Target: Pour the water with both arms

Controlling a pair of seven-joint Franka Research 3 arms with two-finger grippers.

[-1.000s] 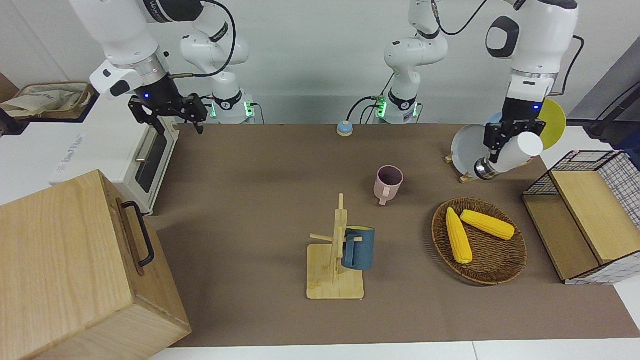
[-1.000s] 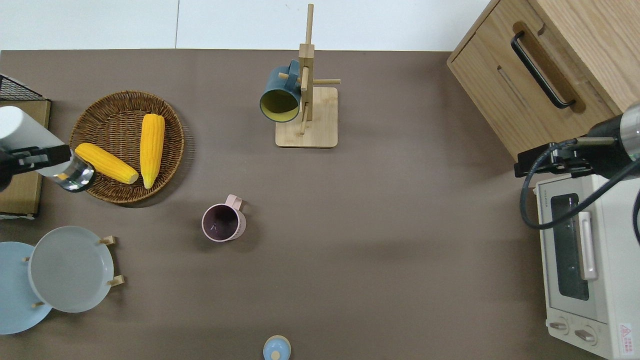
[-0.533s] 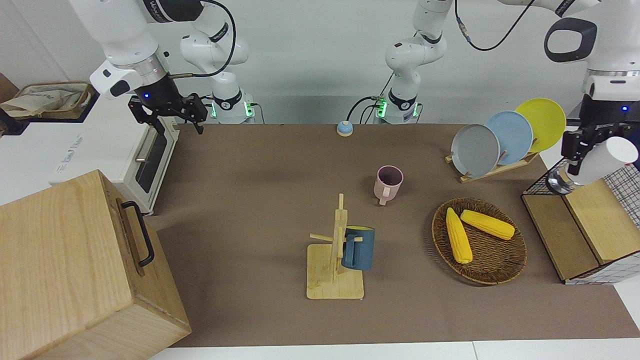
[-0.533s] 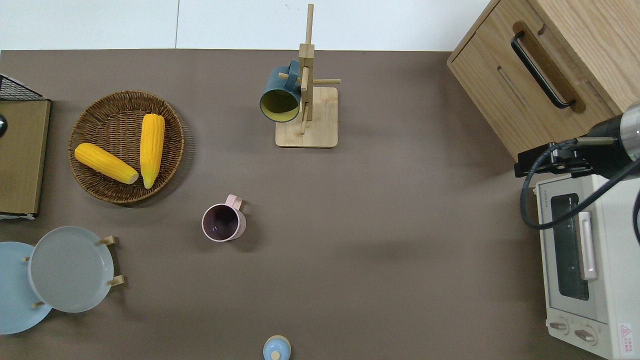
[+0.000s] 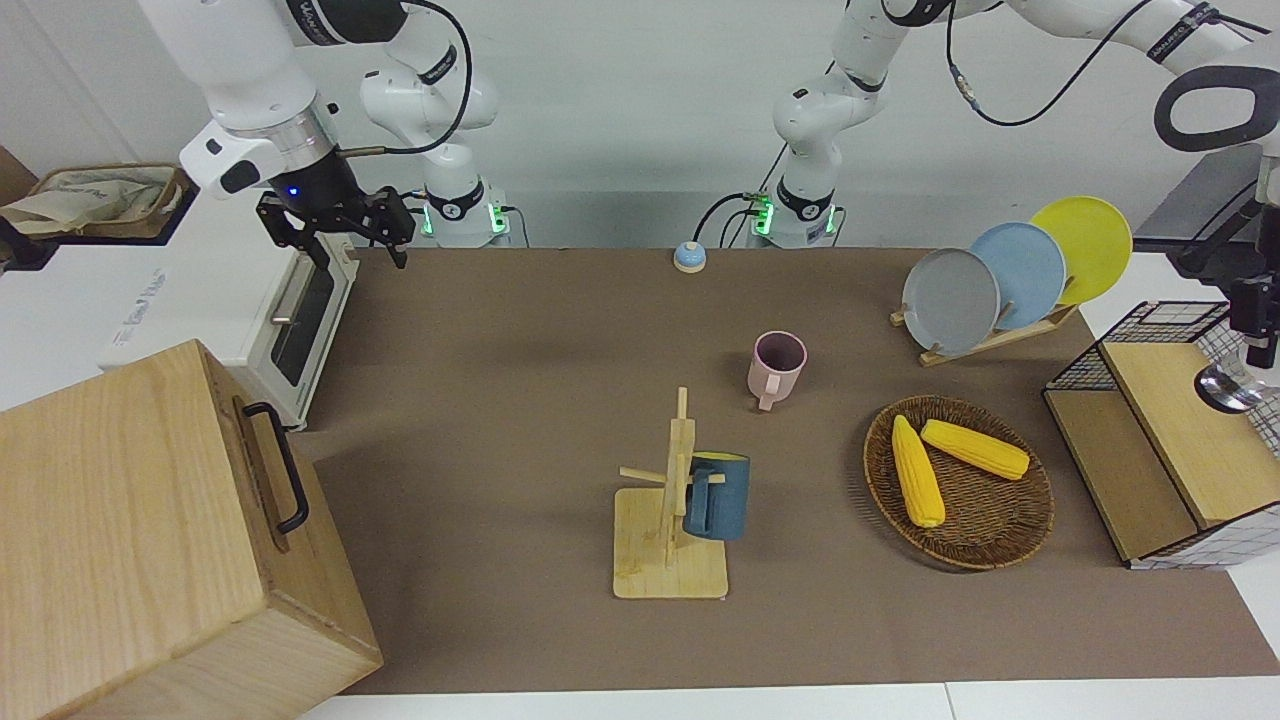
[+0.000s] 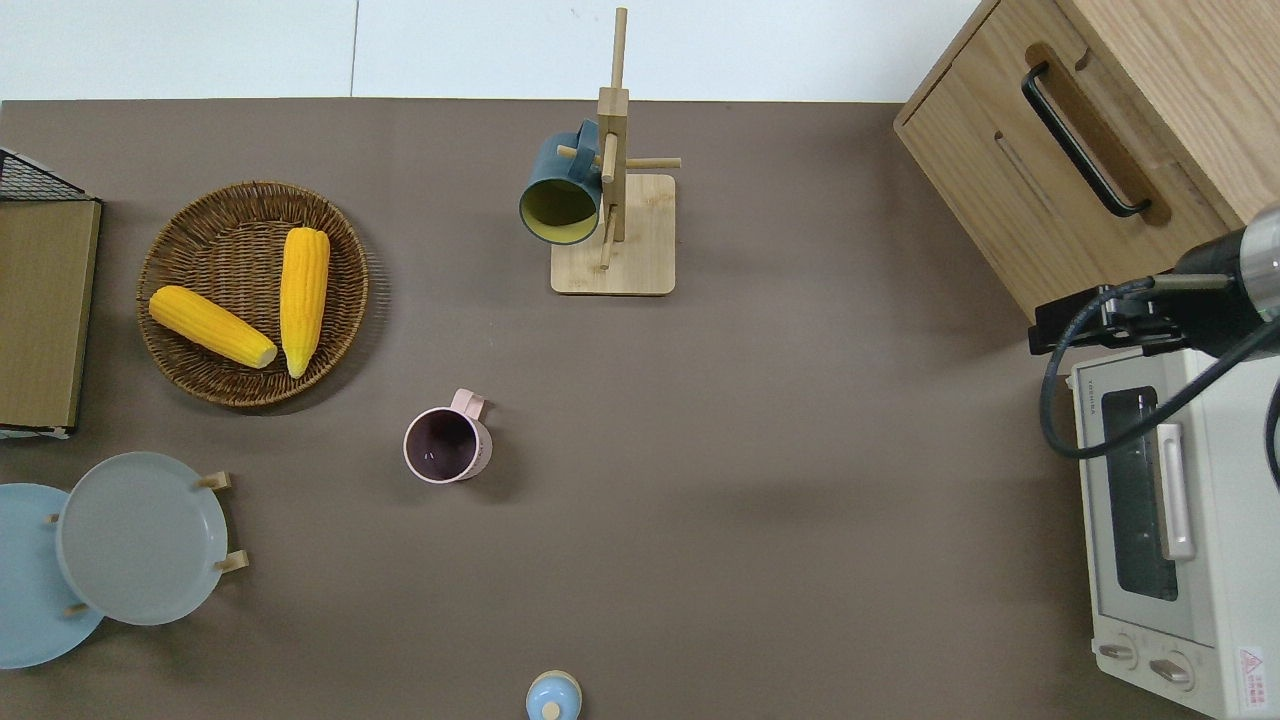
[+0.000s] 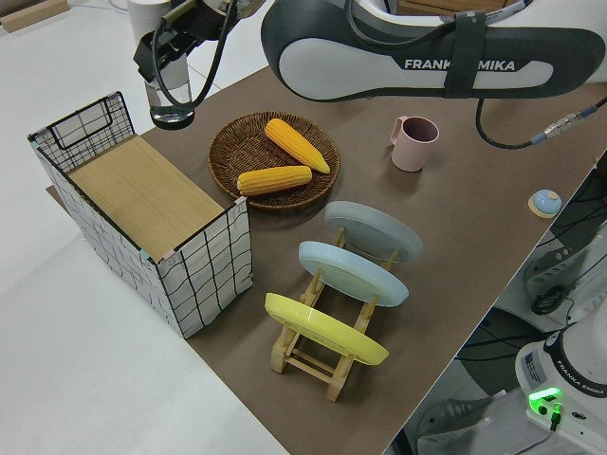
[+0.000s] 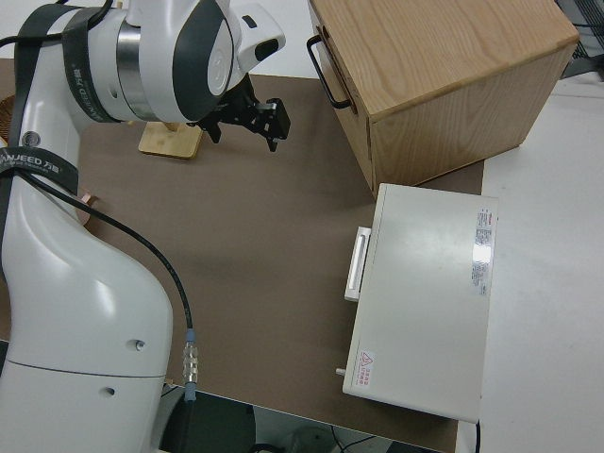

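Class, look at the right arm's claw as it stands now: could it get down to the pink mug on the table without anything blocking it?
Probably yes. The right claw holds nothing, and the pink mug stands upright alone on bare brown table; the mug rack is farther from the robots. Whether the arm stretches that far cannot be judged.

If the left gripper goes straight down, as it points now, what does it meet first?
Probably the wooden top of the wire rack, touched first by the bottle that the left gripper holds; depth is unclear.

My left gripper (image 7: 169, 43) holding a tilted white bottle (image 7: 163, 66) over the wire shelf (image 7: 142, 194), right arm parked
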